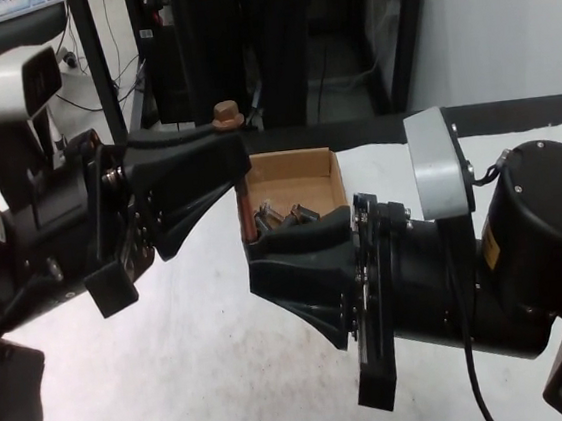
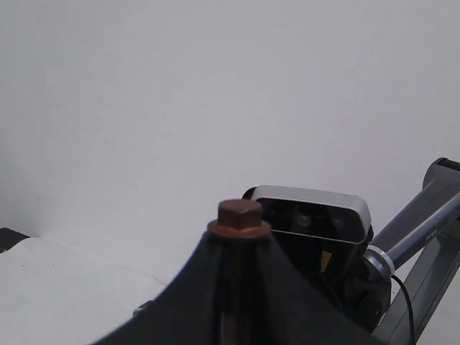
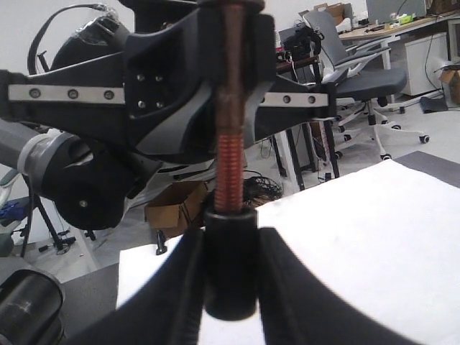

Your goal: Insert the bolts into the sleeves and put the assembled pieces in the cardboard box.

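Note:
My left gripper (image 1: 232, 150) is shut on a rusty brown bolt (image 1: 242, 189), held upright with its hex head (image 2: 239, 217) on top. The bolt's threaded shank (image 3: 231, 165) goes down into the top of a black sleeve (image 3: 230, 262). My right gripper (image 1: 255, 248) is shut on that sleeve directly below the left gripper. Both hang above the white bench, just in front of the cardboard box (image 1: 329, 165). Inside the box lie assembled pieces (image 1: 287, 215), partly hidden by the right gripper.
The white bench (image 1: 196, 360) spreads under and in front of both arms. Dark stands and cables (image 1: 96, 79) rise behind the bench's far edge. Office chairs (image 3: 359, 86) and a small carton (image 3: 172, 208) stand on the floor beyond.

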Robot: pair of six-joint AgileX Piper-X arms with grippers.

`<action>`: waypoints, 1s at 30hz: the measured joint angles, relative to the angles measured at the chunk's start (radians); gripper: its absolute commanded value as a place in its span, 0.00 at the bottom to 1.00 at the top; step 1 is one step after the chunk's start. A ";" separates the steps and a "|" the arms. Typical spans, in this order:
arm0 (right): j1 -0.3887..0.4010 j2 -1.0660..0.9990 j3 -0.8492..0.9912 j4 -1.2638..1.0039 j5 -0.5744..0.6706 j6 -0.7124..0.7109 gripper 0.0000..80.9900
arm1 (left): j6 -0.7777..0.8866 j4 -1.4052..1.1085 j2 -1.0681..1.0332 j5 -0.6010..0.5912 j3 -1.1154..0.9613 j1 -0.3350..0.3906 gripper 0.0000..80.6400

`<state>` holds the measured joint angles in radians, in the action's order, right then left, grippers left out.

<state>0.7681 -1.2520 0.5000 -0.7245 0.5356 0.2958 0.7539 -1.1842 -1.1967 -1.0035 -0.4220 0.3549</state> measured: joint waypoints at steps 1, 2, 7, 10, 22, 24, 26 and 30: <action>0.000 0.000 0.000 0.000 0.000 0.000 0.01 | 0.000 0.000 0.000 0.000 0.000 0.000 0.00; 0.000 0.000 0.000 0.000 0.000 0.000 0.01 | 0.002 0.000 0.000 -0.005 0.000 0.000 0.00; 0.000 0.000 0.000 0.000 0.000 0.000 0.01 | 0.008 -0.002 0.000 -0.019 0.000 0.000 0.00; 0.000 0.000 0.002 0.005 0.003 0.000 0.01 | 0.008 -0.001 0.000 -0.039 0.000 0.000 0.00; 0.000 0.000 0.048 0.004 0.000 0.001 0.01 | 0.008 -0.001 0.000 -0.047 0.000 0.000 0.00; 0.000 0.000 0.056 0.001 0.000 0.001 0.01 | 0.008 -0.001 0.000 -0.047 0.000 0.000 0.00; -0.008 0.000 0.061 0.001 0.003 0.002 0.01 | 0.008 -0.001 0.000 -0.044 0.000 0.000 0.01; -0.031 0.000 0.067 0.012 0.025 0.004 0.01 | 0.008 0.005 -0.003 -0.030 0.000 0.000 0.16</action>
<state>0.7372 -1.2520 0.5670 -0.7127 0.5604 0.2995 0.7618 -1.1794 -1.1993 -1.0337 -0.4220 0.3549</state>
